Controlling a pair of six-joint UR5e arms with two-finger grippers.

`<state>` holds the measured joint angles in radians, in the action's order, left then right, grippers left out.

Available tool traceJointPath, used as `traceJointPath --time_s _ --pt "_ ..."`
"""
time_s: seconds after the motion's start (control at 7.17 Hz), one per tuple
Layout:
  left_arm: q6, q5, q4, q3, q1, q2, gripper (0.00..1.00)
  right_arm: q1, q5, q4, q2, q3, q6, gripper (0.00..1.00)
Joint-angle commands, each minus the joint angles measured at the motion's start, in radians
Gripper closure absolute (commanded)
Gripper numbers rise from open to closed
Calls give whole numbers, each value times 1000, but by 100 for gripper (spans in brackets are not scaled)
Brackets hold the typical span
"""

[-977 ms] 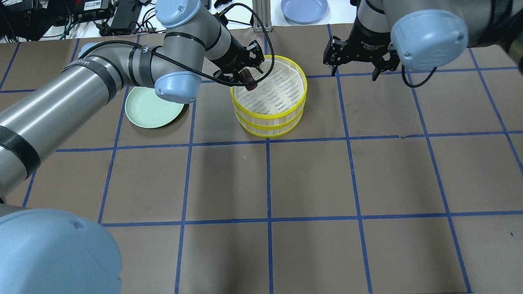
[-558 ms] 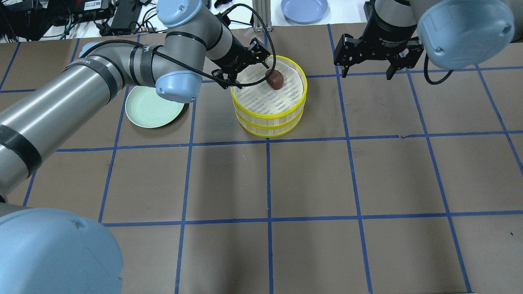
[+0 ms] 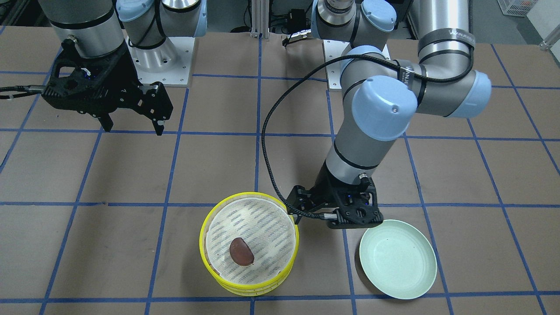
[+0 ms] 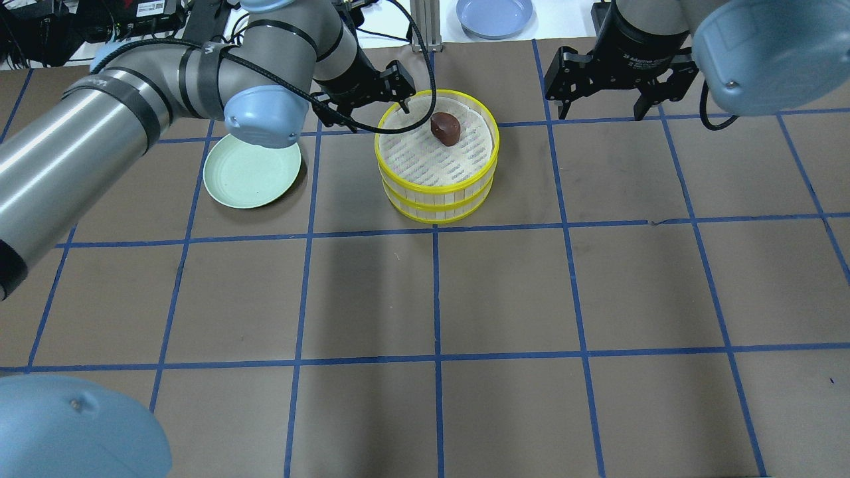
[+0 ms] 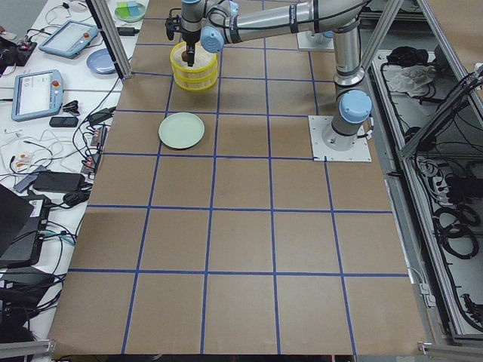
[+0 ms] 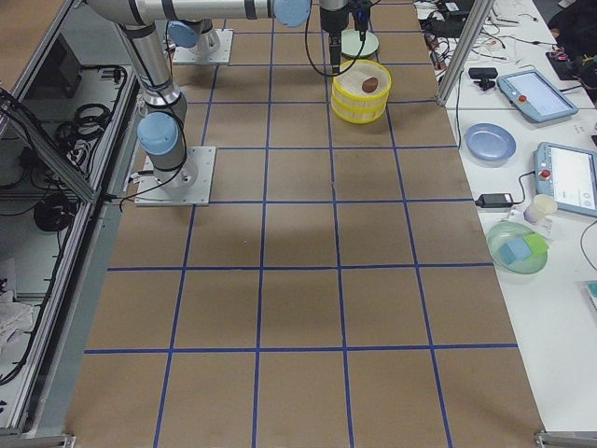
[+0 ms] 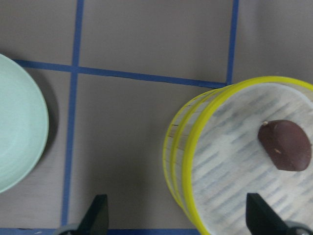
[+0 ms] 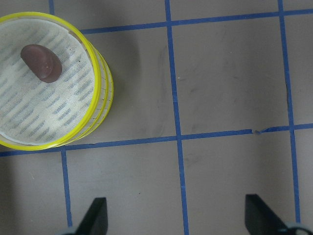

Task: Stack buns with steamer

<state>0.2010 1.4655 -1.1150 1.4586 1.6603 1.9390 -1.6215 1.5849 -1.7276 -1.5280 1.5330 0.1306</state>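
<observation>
The dark reddish-brown bun (image 4: 445, 127) lies alone on the white liner of the top tier of the yellow-rimmed steamer (image 4: 438, 199), two tiers stacked. It also shows in the front view (image 3: 241, 252) and both wrist views (image 7: 285, 145) (image 8: 41, 62). The pale cream-white bun shows in no view. My left gripper (image 4: 362, 105) is open and empty, above the steamer's left rim (image 7: 190, 161), between steamer and green plate. My right gripper (image 4: 601, 109) is open and empty, raised to the right of the steamer.
An empty pale green plate (image 4: 249, 176) lies left of the steamer, close under my left arm. A blue plate (image 4: 495, 14) sits on the white bench beyond the table's far edge. Brown table with a blue tape grid.
One second ago my left gripper held the brown bun over the steamer's left rim. It let the bun go into the top tier and drew back to the left. My right gripper shifted slightly right.
</observation>
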Motion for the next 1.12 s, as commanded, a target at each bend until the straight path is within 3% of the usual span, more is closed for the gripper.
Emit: traceJointPath --time_s 0.0,0.28,0.56,0.98 --pt "-73 30 -92 -3 -95 -87 0 -1 45 11 -3 2 -2 0" --pt "-161 152 -251 -4 -123 -182 0 3 52 8 5 6 -5 0" --pt "-163 154 -324 0 -125 -256 0 -1 33 11 8 9 -3 0" --pt "-169 154 -328 12 -129 -285 0 -3 35 11 3 9 -115 0"
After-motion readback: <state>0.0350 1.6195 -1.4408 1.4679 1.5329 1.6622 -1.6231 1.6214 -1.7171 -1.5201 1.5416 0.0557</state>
